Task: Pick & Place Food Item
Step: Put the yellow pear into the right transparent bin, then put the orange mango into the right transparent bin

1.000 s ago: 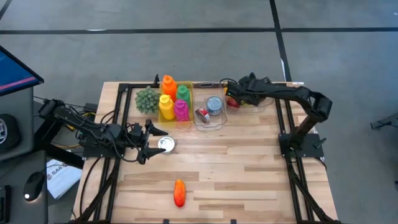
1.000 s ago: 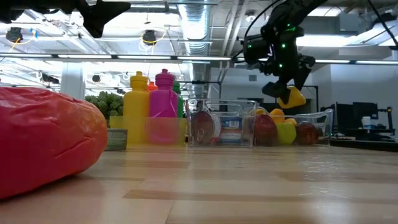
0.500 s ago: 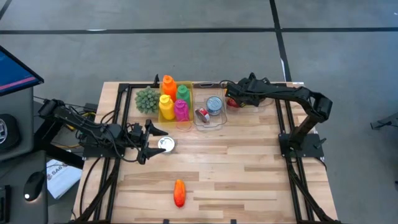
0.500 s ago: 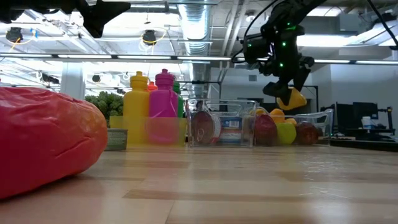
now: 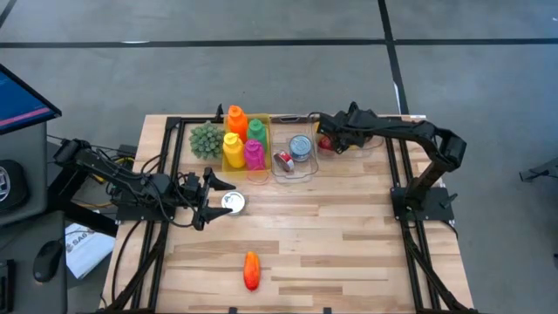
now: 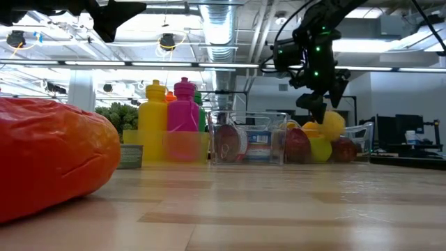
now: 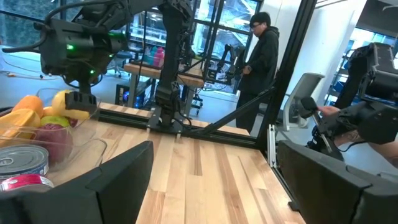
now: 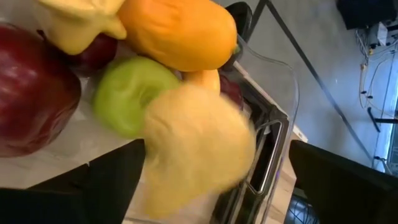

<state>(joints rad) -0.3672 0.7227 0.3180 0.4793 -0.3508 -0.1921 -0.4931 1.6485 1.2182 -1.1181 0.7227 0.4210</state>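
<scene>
My right gripper (image 5: 324, 139) hangs over a clear bin (image 6: 359, 132) of fruit at the table's far right, tilted down, fingers open. A yellow fruit (image 8: 193, 146) shows blurred between and beyond the wide-spread fingers. In the low view this yellow fruit (image 6: 333, 125) is just below the fingertips (image 6: 315, 106), over a green apple (image 8: 134, 93), red apples and an orange fruit (image 8: 180, 31). Whether it rests on them I cannot tell. My left gripper (image 5: 209, 199) waits open and level at the table's left.
A yellow bin (image 5: 242, 139) with coloured bottles, a green leafy bunch (image 5: 207, 138) and a clear bin with cans (image 5: 296, 150) line the far edge. A red-orange pepper (image 5: 251, 270) lies near the front edge, a white round lid (image 5: 233, 202) beside my left gripper. A person (image 7: 264, 56) stands beyond the table.
My right gripper has rolled a little and opened over the fruit bin, letting go of the yellow fruit. The fruit has dropped from between the fingers toward the fruit below.
</scene>
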